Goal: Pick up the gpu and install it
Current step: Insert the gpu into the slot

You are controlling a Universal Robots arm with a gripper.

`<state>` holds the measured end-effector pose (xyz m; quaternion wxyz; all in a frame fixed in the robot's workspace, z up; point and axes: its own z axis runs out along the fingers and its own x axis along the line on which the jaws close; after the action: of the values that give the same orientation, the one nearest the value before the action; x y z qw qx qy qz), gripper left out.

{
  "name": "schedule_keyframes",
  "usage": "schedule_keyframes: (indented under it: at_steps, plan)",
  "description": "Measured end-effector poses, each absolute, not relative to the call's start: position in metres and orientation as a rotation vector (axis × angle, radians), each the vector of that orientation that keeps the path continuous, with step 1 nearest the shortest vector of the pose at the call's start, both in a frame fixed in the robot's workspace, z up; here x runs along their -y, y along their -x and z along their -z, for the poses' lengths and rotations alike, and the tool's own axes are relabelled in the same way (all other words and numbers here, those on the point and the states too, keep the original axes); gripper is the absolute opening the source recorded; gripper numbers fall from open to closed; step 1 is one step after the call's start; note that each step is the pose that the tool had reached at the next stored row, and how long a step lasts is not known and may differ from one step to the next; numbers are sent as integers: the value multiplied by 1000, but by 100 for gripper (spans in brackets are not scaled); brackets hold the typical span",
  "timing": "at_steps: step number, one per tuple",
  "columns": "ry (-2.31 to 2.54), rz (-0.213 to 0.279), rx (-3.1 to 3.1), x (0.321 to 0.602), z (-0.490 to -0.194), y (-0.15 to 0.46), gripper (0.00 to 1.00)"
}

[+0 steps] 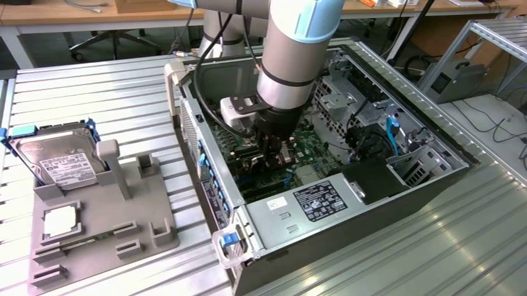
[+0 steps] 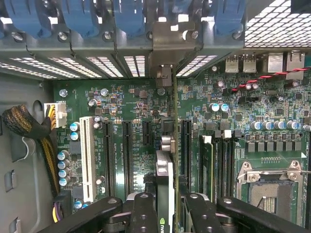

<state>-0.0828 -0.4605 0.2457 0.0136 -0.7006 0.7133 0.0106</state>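
Note:
In the wrist view the gpu (image 2: 165, 167) appears edge-on, a thin black card standing upright over the green motherboard (image 2: 131, 104) between two long black slots. Its metal bracket (image 2: 167, 46) lies against the case's rear slot openings. My gripper (image 2: 165, 201) is shut on the card, with one black finger (image 2: 143, 211) on each side of it. Whether the card's edge sits fully in the slot I cannot tell. In the exterior view my gripper (image 1: 276, 154) reaches down inside the open computer case (image 1: 329, 203).
A grey holder fixture (image 1: 107, 216) at the exterior view's left carries a silver hard drive (image 1: 58, 163) in a blue frame and a small square chip (image 1: 59, 221). Blue slot clips (image 2: 77, 19), a white slot (image 2: 87, 158), cables (image 2: 34, 128) and the CPU socket (image 2: 269, 191) surround the card.

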Motion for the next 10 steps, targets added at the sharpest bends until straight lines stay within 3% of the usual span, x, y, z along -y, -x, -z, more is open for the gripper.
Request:
schedule_keyframes:
  at_steps: [6,9,10]
  plan:
    - [2181,-34,-2222,460,-245,83,28]
    - [2182,-33,-2222,461,-246,83,41]
    - [2182,-33,-2222,461,-246,83,41]
